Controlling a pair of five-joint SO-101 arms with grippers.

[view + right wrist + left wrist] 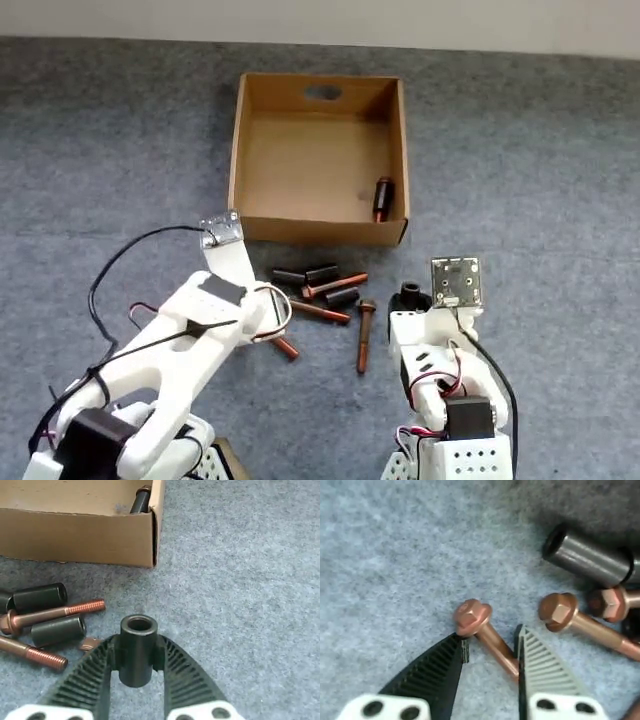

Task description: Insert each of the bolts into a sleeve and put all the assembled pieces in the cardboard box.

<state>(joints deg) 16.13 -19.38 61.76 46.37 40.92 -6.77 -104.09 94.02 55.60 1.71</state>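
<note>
The right end effector (136,646) is clamped on a black sleeve (135,665), which stands upright with its open hole facing up. In the high view this sleeve is in the lower right part of the frame, near the lower right corner of the cardboard box (300,165). The left end effector (492,642) has its fingers apart, one on each side of the shaft of a copper-coloured bolt (476,622) that lies on the gray table (540,170). I cannot tell if the fingers touch it. Near it lie other bolts (559,611) and a loose sleeve (590,557). In the high view the loose pieces lie together in the middle of the frame, between the box and the two arms. Inside the box, in its lower right corner, lies one assembled piece (383,198).
</note>
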